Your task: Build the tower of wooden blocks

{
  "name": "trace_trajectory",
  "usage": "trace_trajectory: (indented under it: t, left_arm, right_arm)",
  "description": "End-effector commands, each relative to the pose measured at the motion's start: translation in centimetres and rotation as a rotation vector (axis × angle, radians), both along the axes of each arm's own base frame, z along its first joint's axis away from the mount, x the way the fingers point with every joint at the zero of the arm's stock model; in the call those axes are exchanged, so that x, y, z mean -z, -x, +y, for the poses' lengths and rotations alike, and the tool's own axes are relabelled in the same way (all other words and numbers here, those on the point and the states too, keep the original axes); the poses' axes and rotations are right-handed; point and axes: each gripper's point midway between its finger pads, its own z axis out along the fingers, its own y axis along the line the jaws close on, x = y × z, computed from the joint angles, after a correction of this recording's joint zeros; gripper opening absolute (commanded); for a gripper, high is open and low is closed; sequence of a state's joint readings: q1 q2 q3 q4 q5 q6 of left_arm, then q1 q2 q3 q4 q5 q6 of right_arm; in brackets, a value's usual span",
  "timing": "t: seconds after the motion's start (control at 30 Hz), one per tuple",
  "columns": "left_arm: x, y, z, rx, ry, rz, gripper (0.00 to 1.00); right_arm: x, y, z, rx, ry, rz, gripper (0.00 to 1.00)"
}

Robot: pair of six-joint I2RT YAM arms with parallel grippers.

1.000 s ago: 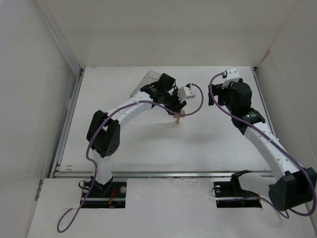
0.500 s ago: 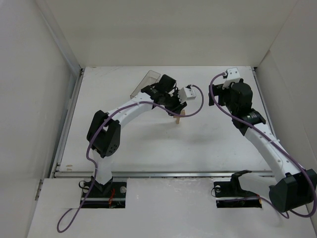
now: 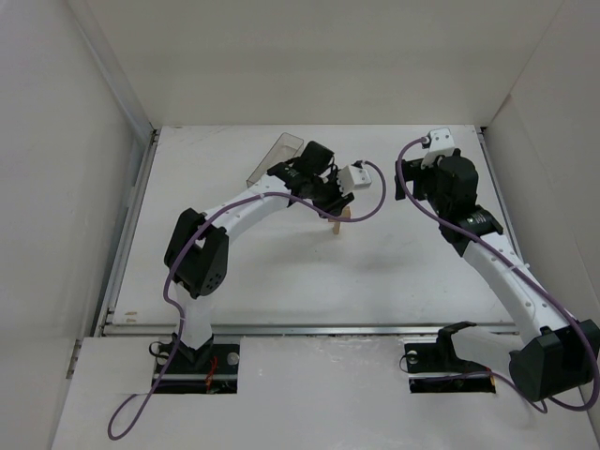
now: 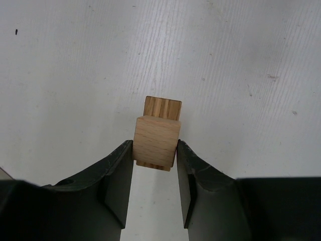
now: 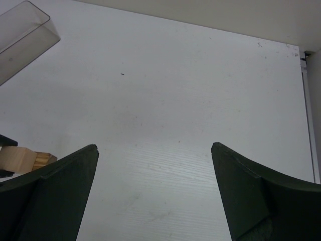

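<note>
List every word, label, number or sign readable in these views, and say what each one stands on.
None: no view shows readable text.
The wood block in the left gripper shows only grain.
The clear box and the table are unmarked.
The red spot at the left arm's base is too small to tell whether it bears any lettering.

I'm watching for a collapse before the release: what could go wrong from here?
The held block looks off-centre over the lower block, which shows past both its far and near edges; released so, it may tip. The left jaws clamp both its sides, so opening unevenly could drag it off the lower block.
</note>
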State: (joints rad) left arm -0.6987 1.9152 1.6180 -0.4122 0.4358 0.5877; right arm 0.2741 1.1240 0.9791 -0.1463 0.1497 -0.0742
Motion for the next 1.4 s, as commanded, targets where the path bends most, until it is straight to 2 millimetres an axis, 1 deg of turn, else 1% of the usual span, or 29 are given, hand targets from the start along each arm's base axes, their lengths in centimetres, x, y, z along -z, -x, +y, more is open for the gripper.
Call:
trace_trajectory:
  t: [0.0, 0.13, 0.23, 0.73, 0.77, 0.83, 0.9, 0.97, 1.0, 1.1, 1.13, 1.2, 1.23, 1.37]
  left_arm:
    - [-3.1, 0.0, 0.0, 0.014, 0.037, -0.069, 0.0]
    - [-3.1, 0.0, 0.0, 0.014, 0.037, -0.069, 0.0]
    - [-2.4, 0.3, 0.2, 0.015, 0.025, -0.055, 0.0]
    - [-2.4, 0.4, 0.1, 0.021, 0.03, -0.05, 0.0]
    - [-2.8, 0.3, 0.0, 0.013, 0.039, -0.049, 0.0]
    - [-2.8, 0.3, 0.0, 0.004, 0.042, -0.04, 0.0]
    - [-3.6, 0.1, -0.3, -0.005, 0.059, -0.047, 0.0]
    - [-3.6, 0.2, -0.3, -0.024, 0.066, -0.026, 0.0]
    - [-4.1, 0.0, -0.5, -0.024, 0.073, -0.034, 0.0]
    - [-4.0, 0.2, -0.5, -0.047, 0.082, -0.009, 0.0]
    - [-4.6, 0.0, -0.5, -0.059, 0.092, -0.021, 0.0]
    - [-4.6, 0.0, -0.4, -0.079, 0.092, -0.011, 0.0]
    - [-4.7, 0.2, -0.9, -0.083, 0.104, -0.004, 0.0]
    - [-4.9, -0.4, -0.8, -0.13, 0.111, -0.008, 0.0]
  right_arm:
    - [-2.4, -0.2, -0.1, 0.004, -0.028, -0.083, 1.0]
    - [-2.4, -0.2, -0.1, 0.004, -0.028, -0.083, 1.0]
    - [-2.1, -0.4, -0.1, 0.004, -0.025, -0.075, 1.0]
    - [-2.1, -0.3, 0.2, -0.017, -0.021, -0.074, 1.0]
    - [-2.1, -0.3, 0.2, -0.017, -0.021, -0.074, 1.0]
    - [-1.7, -0.5, 0.4, -0.026, -0.021, -0.065, 1.0]
    - [-1.7, -0.5, 0.4, -0.026, -0.021, -0.065, 1.0]
    - [-1.7, -0.5, 0.6, -0.035, -0.023, -0.064, 1.0]
    - [-1.7, -0.5, 0.6, -0.035, -0.023, -0.064, 1.0]
    - [-1.7, -0.4, 0.7, -0.044, -0.026, -0.064, 1.0]
    - [-1.7, -0.4, 0.8, -0.042, -0.034, -0.062, 1.0]
    - [-1.7, -0.4, 0.8, -0.039, -0.043, -0.061, 1.0]
    - [-1.9, -0.5, 0.8, -0.04, -0.046, -0.07, 1.0]
    - [-2.1, -0.5, 1.3, -0.053, -0.071, -0.075, 1.0]
